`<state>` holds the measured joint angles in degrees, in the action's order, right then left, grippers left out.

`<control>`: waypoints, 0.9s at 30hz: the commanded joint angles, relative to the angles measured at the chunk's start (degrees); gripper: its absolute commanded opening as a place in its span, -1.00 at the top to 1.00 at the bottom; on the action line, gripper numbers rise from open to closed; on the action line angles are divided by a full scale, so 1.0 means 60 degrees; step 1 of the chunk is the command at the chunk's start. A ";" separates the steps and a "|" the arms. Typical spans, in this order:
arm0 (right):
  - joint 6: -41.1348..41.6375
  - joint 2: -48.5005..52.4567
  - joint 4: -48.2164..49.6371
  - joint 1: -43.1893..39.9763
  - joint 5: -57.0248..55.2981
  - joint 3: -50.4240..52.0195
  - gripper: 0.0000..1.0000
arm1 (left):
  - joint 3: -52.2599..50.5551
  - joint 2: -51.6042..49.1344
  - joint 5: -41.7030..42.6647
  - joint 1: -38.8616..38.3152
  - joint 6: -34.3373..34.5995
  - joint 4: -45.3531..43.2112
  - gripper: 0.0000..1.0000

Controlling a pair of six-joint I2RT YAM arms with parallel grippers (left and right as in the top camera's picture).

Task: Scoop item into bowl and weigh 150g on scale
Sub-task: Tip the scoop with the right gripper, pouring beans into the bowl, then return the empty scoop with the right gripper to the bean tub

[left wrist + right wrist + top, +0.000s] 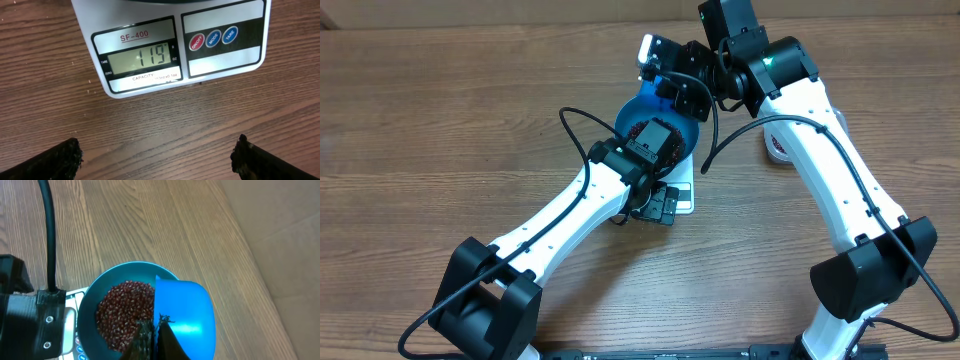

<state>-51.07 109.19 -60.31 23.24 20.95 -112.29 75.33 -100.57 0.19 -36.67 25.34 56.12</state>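
Clamping together on the blue scoop (187, 315), the jaws of the right gripper (152, 332) show as two dark fingers (142, 337) pressed close at the bottom edge of the right wrist view, with the grip point itself hidden behind them. The scoop's cup reaches out from the fingers and overlaps the right side of the bowl (95, 297); I cannot tell whether it touches the rim. Inside the bowl lies a loose heap of red-brown beans (122, 310), covering the bottom and leaving a band of bare blue wall around them. The bowl sits on the scale (220, 57), of which a white corner shows under its left side. The left gripper (157, 150) has its jaws wide apart and holds nothing; its two black fingertips (60, 160) stand at the lower corners of the left wrist view, above bare table (40, 60) just in front of the scale's front edge. That edge carries a display (140, 57) showing 119 and, beside it, three round buttons (213, 39), one red and two blue. From overhead both arms meet at the middle of the table, the left wrist over the scale's near edge and the right wrist over the bowl's far side.
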 commanded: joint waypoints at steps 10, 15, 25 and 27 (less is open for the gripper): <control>-0.0073 -0.0288 0.0164 0.0058 -0.0058 -0.0244 0.93 | -0.0091 0.0015 -0.0127 -0.0018 -0.0004 -0.0011 -0.99; 0.0146 -0.0288 0.0149 0.0058 -0.0353 -0.0244 0.92 | -0.0091 0.0015 -0.0127 -0.0018 -0.0004 -0.0011 -0.99; 0.3264 -0.0288 0.0776 -0.0415 -0.0481 -0.0244 0.93 | -0.0091 0.0015 -0.0127 -0.0018 -0.0004 -0.0011 -1.00; 0.4047 -0.0288 0.0976 -0.0608 -0.0484 -0.0244 0.93 | -0.0091 0.0015 -0.0127 -0.0018 -0.0004 -0.0011 -0.99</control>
<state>-38.46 109.19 -56.18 22.00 18.59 -112.29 75.33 -100.57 0.19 -36.69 25.34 56.14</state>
